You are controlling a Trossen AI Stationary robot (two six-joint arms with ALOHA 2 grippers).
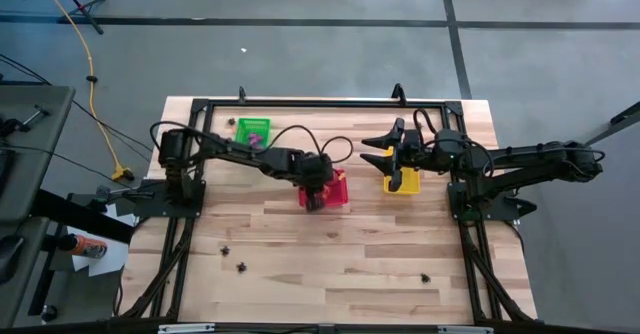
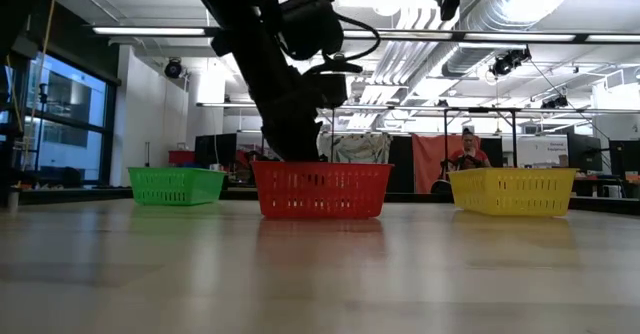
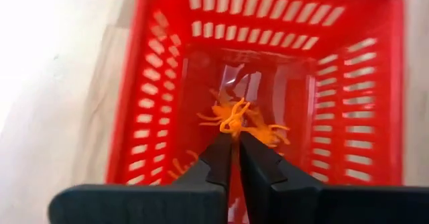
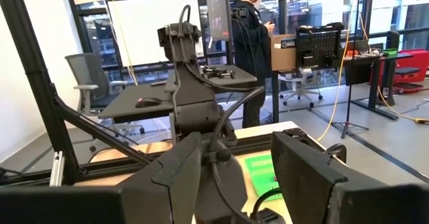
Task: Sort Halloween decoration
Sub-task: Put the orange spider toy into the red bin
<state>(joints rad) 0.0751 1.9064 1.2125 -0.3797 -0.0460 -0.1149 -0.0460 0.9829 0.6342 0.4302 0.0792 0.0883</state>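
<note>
You see a red mesh basket (image 1: pixel 338 189) at centre, a green basket (image 1: pixel 254 130) upper left, a yellow basket (image 1: pixel 402 182) right, on the pale wood-grain counter (image 1: pixel 340 254). Orange trinkets (image 3: pixel 236 120) lie inside the red one; black trinkets (image 1: pixel 241 267) dot the lower counter.

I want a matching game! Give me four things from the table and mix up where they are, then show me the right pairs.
Things:
1. red basket
2. green basket
3. yellow basket
4. black trinkets

Places:
A. under the right gripper
B. loose on the bare table, near its front edge
C. near the table's far left corner
D. under the left gripper, orange trinkets inside

Pairs: 1-D, 2-C, 3-A, 4-B
</note>
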